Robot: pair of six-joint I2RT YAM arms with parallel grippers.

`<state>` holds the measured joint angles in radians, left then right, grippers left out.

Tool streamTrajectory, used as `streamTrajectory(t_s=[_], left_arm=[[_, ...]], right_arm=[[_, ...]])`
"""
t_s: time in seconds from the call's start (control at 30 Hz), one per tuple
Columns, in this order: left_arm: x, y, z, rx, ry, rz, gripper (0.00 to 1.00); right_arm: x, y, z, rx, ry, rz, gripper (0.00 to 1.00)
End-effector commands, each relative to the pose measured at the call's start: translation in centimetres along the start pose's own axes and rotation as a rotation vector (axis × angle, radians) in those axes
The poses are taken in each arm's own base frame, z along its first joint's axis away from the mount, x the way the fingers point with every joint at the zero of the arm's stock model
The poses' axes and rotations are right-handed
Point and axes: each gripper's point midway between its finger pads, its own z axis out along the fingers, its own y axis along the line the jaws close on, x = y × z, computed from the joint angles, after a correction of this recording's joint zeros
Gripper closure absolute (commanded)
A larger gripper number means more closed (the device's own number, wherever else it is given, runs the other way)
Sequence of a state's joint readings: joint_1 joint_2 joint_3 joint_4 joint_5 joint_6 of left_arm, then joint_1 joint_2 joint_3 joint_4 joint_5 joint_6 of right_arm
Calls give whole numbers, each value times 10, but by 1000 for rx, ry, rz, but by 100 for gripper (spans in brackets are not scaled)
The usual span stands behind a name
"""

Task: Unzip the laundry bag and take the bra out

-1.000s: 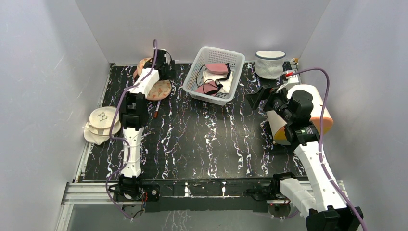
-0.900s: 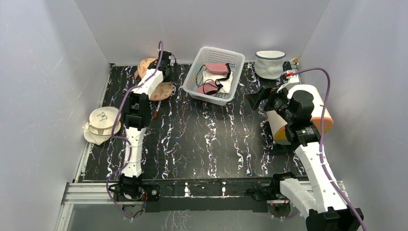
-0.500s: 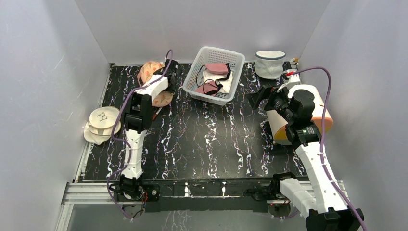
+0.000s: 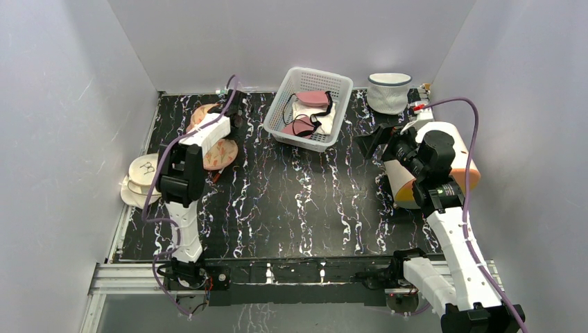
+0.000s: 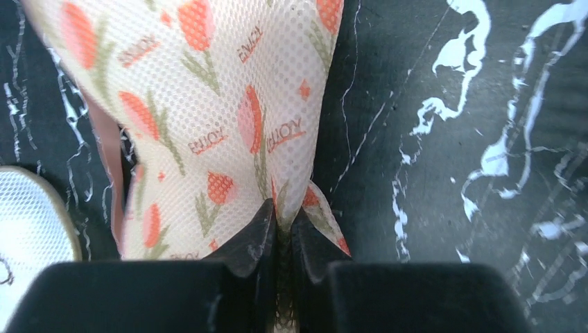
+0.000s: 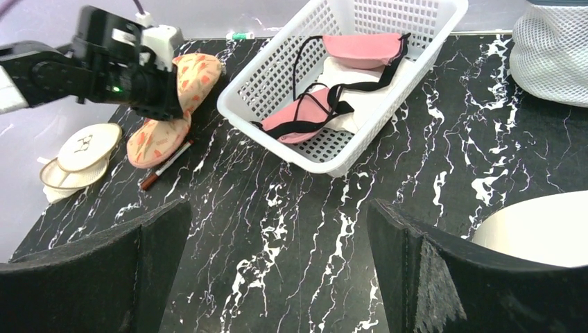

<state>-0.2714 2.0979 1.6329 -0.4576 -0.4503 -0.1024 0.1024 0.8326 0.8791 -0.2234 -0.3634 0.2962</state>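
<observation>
The peach-pink laundry bag [image 4: 220,151] with red and green tulip marks lies at the table's far left as two cup-shaped lobes. My left gripper [image 5: 281,223] is shut on a fold of the laundry bag [image 5: 208,104] at its mesh edge; the right wrist view shows that gripper [image 6: 149,90] between the lobes of the laundry bag [image 6: 158,137]. The bra is in view. My right gripper [image 6: 277,215] hangs open over bare marble at the right, and the top view places the right gripper [image 4: 378,139] far from the bag.
A white basket [image 4: 338,78] at the back centre holds a pink bra with black straps [image 6: 305,114] on white cloth. A white mesh tub [image 4: 388,94] stands back right. A cream disc case [image 4: 147,173] lies far left, a reddish pen [image 6: 165,165] beside the bag, a big white-and-orange cylinder [image 4: 451,163] under my right arm.
My left gripper has shut on the laundry bag's edge and drawn it nearer and leftward across the table. The right arm has stayed still and open.
</observation>
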Motion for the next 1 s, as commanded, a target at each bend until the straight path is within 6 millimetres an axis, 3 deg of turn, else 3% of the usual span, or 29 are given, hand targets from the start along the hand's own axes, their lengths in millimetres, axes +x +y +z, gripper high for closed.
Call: streamTrajectory(t_s=[0.0,0.13,0.3,0.7,0.83,0.9,0.97], left_arm=[[-30,17,-61,61,-122,-110,98],[-27,16,-93,146,-167,-165,100],[-6,6,-129,257,-208,-198,100],[103,-69,-202,443,-239,138,98],[133,-79,-201,451,-211,225,56],[136,-82,-201,462,-193,221,32],[131,-89,-208,503,-202,206,18]], right_arm=[[-29,11,-9,-23,-75,-17,2],[-28,12,-10,-25,-70,-13,2],[-24,12,-7,-30,-57,0,2],[-6,12,7,-76,-20,49,2],[3,10,12,-79,7,67,2],[9,10,14,-89,26,75,2],[14,12,15,-105,52,79,2]])
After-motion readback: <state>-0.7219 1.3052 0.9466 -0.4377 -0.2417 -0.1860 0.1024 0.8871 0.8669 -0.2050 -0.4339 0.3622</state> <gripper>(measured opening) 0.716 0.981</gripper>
